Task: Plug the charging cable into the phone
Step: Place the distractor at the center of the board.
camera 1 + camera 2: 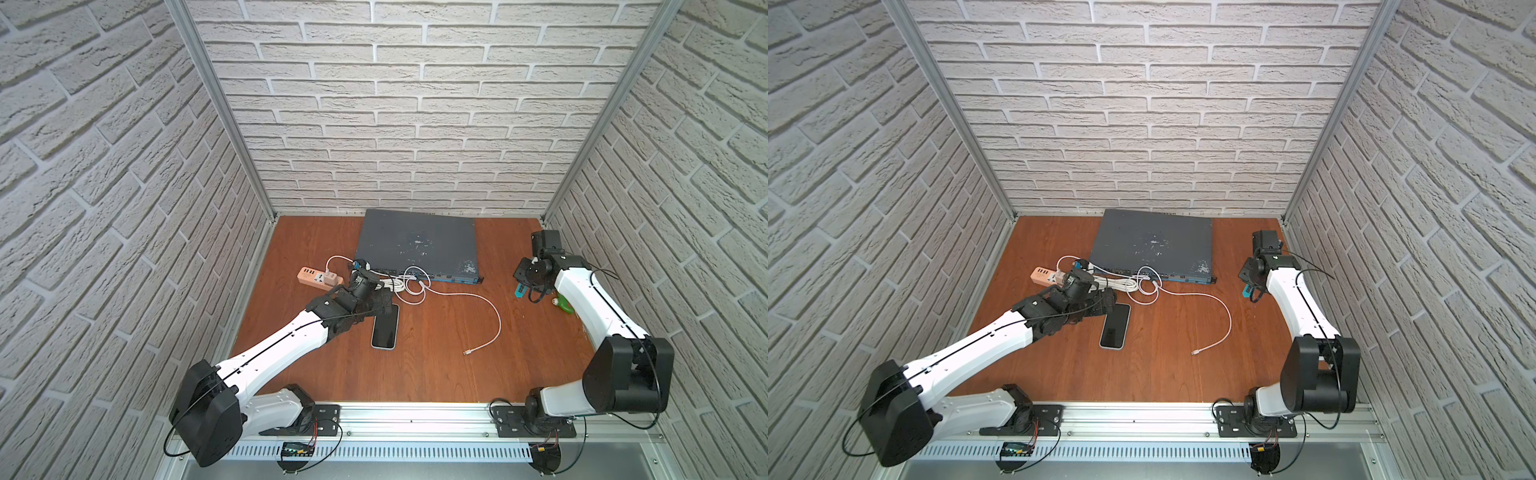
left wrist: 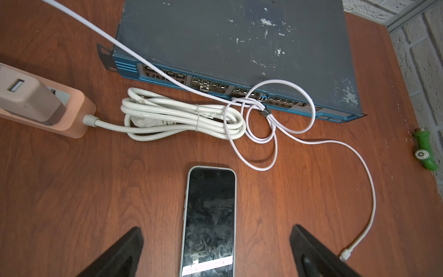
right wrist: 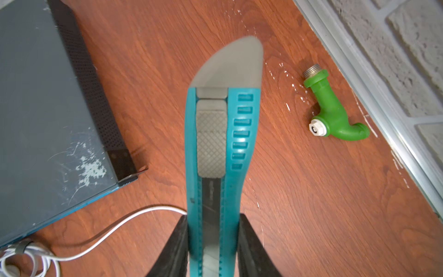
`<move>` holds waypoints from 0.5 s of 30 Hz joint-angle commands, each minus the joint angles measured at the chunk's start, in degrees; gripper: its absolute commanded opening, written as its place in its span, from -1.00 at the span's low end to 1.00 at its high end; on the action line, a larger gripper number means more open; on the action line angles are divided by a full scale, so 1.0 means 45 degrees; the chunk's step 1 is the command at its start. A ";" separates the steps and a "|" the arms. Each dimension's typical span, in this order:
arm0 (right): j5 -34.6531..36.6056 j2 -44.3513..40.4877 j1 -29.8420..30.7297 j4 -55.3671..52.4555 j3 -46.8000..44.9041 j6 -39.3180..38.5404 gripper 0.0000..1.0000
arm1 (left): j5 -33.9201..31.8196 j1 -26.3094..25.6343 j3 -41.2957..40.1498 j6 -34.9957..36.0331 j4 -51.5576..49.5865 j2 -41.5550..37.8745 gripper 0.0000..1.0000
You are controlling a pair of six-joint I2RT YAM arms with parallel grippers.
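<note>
- One small plug [image 1: 467,352] at the free end of the charging cable [image 1: 494,316] lies nearest on the tabletop [image 1: 436,374], well apart from the phone and not inserted in it.
- The phone [image 1: 385,326] lies flat, screen up, left of that plug. In both top views its far end is hidden under the left pincer.
- The left pincer [image 2: 215,232] hangs over the phone with its jaws spread wide, one finger on each side and clear of the phone's edges, gripping nothing.
- Beyond it, the cable curls into loose loops beside a thick white cord bundle [image 2: 182,117], then leads toward a white charger block [image 2: 26,100] in a peach power strip [image 1: 311,276].
- Off to the right, the right pincer [image 3: 213,217] is clamped on a teal utility knife [image 3: 215,134], with a green fitting [image 3: 335,112] near it by the wall.
- Farthest back, a dark grey box [image 1: 415,245] lies flat.
</note>
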 commanded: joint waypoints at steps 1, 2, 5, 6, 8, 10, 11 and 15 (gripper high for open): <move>-0.0476 0.0434 -0.0445 0.0744 0.0394 -0.0078 -0.93 | 0.0200 0.0087 0.0342 0.0161 0.0424 0.0251 0.97; -0.0538 0.0614 -0.0575 0.0842 0.0418 -0.0060 -0.93 | 0.0215 0.0092 0.0366 0.0164 0.0425 0.0314 0.97; -0.0813 0.1208 -0.0828 0.1135 0.0446 -0.0062 -0.93 | 0.0245 0.0083 0.0447 0.0167 0.0410 0.0519 0.97; -0.0871 0.1392 -0.0892 0.1208 0.0437 -0.0058 -0.93 | 0.0235 0.0082 0.0450 0.0167 0.0430 0.0552 0.97; -0.1090 0.1882 -0.1109 0.1433 0.0446 -0.0075 -0.93 | 0.0188 0.0085 0.0475 0.0184 0.0401 0.0642 0.97; -0.1174 0.2233 -0.1285 0.1579 0.0499 -0.0093 -0.93 | 0.0172 0.0082 0.0470 0.0204 0.0388 0.0658 0.97; -0.1211 0.2413 -0.1332 0.1637 0.0494 -0.0089 -0.93 | 0.0165 0.0096 0.0470 0.0216 0.0366 0.0672 0.97; -0.1363 0.3067 -0.1453 0.1934 0.0598 -0.0036 -0.94 | 0.0040 0.0091 0.0417 0.0245 0.0261 0.0657 0.96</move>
